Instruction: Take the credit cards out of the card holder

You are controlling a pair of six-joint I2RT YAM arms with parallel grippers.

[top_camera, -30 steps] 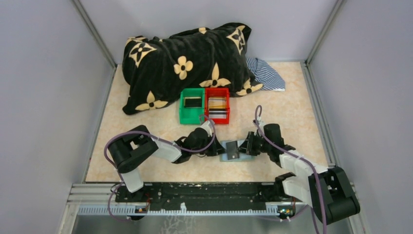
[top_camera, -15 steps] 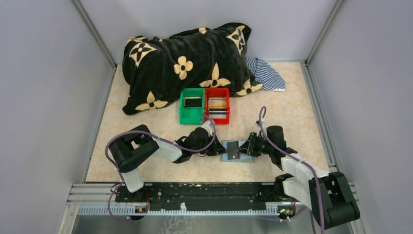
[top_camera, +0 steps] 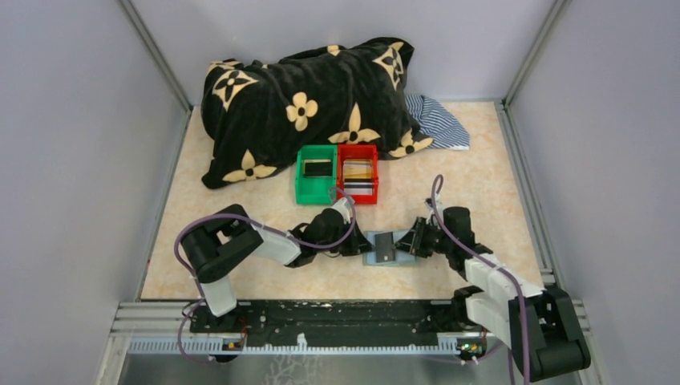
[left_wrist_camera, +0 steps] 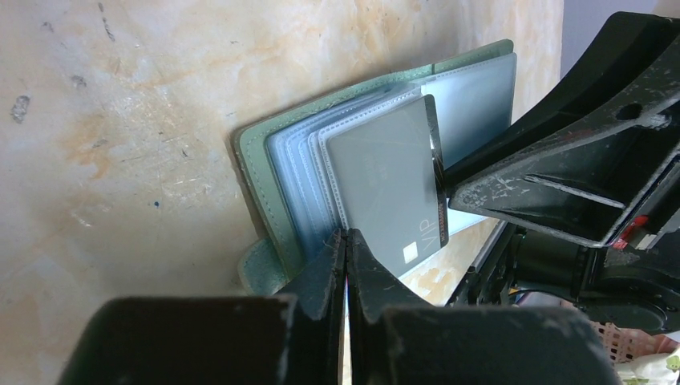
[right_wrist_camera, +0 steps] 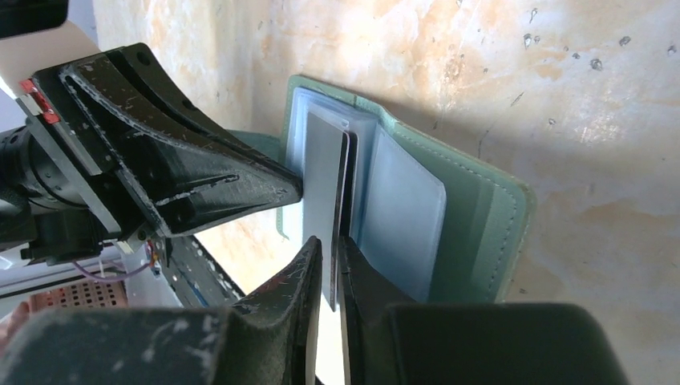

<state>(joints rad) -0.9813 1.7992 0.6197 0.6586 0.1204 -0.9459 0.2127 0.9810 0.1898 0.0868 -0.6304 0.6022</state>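
At the near middle of the beige marbled worktop (top_camera: pixel 481 184), boxed in by plain grey walls (top_camera: pixel 72 160), the card holder (right_wrist_camera: pixel 481 216) lies open. The left gripper (left_wrist_camera: pixel 346 241) has its jaws pressed together at the holder's left edge. The right gripper (right_wrist_camera: pixel 330 249) has its jaws clamped on a credit card (left_wrist_camera: pixel 385 184) poking out of its sleeve. Farther back sit a green bin (top_camera: pixel 316 196), a red bin (top_camera: pixel 358 152) and a flowered black blanket (top_camera: pixel 305 88).

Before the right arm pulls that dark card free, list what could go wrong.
1. The right gripper pinches the dark card only by its edge, so it could slip off mid-pull.
2. The left gripper, shut, meets the card holder only at its edge, so the holder may drag along.
3. The clear sleeves stand fanned up; one might lift or crease with the card.
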